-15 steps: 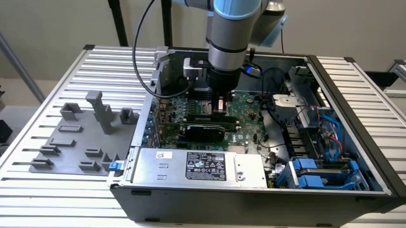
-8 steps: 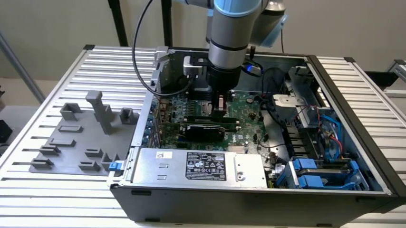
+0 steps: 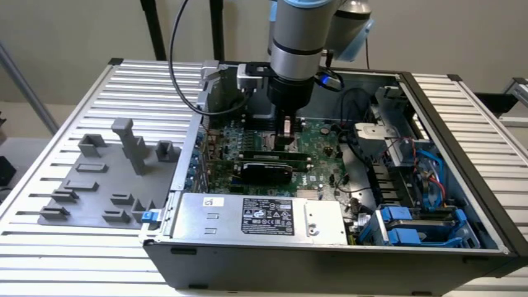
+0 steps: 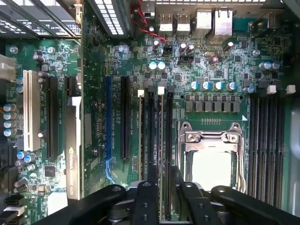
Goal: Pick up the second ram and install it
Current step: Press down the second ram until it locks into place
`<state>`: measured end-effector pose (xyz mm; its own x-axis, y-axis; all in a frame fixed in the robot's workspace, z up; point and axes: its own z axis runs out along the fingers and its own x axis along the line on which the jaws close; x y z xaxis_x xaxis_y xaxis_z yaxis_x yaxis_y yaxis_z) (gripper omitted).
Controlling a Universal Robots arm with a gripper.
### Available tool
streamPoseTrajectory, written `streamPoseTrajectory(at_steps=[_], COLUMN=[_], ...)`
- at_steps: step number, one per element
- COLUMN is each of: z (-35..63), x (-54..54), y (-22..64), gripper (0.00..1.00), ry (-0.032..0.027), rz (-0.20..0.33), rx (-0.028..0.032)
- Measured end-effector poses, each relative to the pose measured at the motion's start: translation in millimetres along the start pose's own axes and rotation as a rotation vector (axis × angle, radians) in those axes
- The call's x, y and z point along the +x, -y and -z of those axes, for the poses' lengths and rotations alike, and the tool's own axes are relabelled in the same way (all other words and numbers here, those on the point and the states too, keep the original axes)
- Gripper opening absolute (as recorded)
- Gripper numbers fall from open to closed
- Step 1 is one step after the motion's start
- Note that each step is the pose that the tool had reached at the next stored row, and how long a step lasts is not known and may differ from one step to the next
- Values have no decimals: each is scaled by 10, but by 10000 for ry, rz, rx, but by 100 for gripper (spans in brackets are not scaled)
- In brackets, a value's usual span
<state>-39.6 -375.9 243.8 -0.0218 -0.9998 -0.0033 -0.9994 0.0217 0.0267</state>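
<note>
Green motherboard (image 4: 220,61) lies under our pincer (image 4: 161,197), whose open fingers hang empty over the memory slots (image 4: 152,131) left of the CPU socket (image 4: 212,154), near centre frame.

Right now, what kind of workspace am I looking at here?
Probably a lab bench for robotic PC assembly: an open computer case sits on a ribbed metal table, with the motherboard exposed, and a grey fixture tray beside it. The gripper is inside the case.
</note>
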Motion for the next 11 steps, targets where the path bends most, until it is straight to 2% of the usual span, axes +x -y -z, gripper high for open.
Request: streamPoseTrajectory(at_steps=[11], z=[1], x=[0], y=[-1], gripper=[0], ry=[1], rz=[0], rx=[-1])
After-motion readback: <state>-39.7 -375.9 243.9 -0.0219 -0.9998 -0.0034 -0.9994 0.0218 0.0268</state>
